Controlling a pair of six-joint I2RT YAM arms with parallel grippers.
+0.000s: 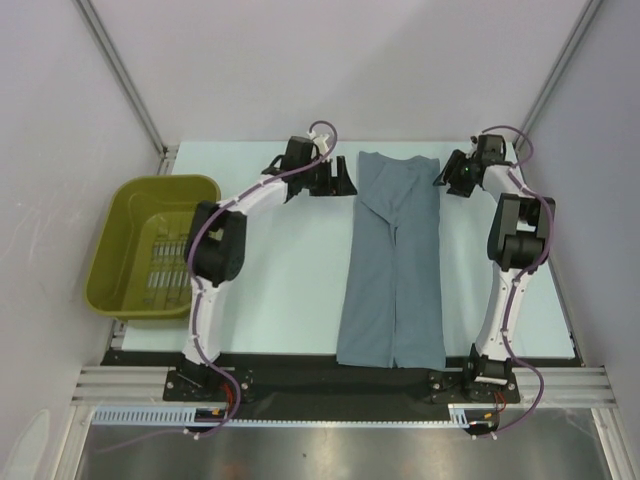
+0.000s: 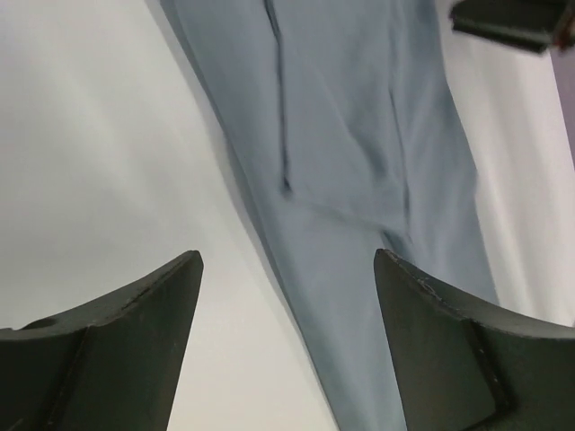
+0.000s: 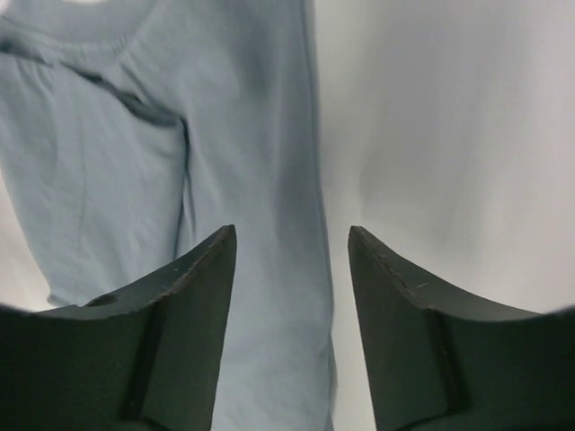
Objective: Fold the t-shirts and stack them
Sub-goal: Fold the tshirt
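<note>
One slate blue-grey t-shirt (image 1: 395, 260) lies in the middle of the table, its sides folded in so that it forms a long narrow strip running from the far end to the near edge. My left gripper (image 1: 345, 181) hovers just left of the strip's far end, open and empty. In the left wrist view the t-shirt (image 2: 359, 135) runs past the gap of the left gripper (image 2: 287, 256). My right gripper (image 1: 442, 175) stands open at the strip's far right corner. In the right wrist view the right gripper (image 3: 292, 229) straddles the edge of the t-shirt (image 3: 243, 108) without holding it.
An olive basket (image 1: 105, 250) with a slotted bottom sits at the table's left edge, beside the left arm. Pale table surface (image 1: 290, 280) shows on both sides of the strip. Grey walls enclose the table on three sides.
</note>
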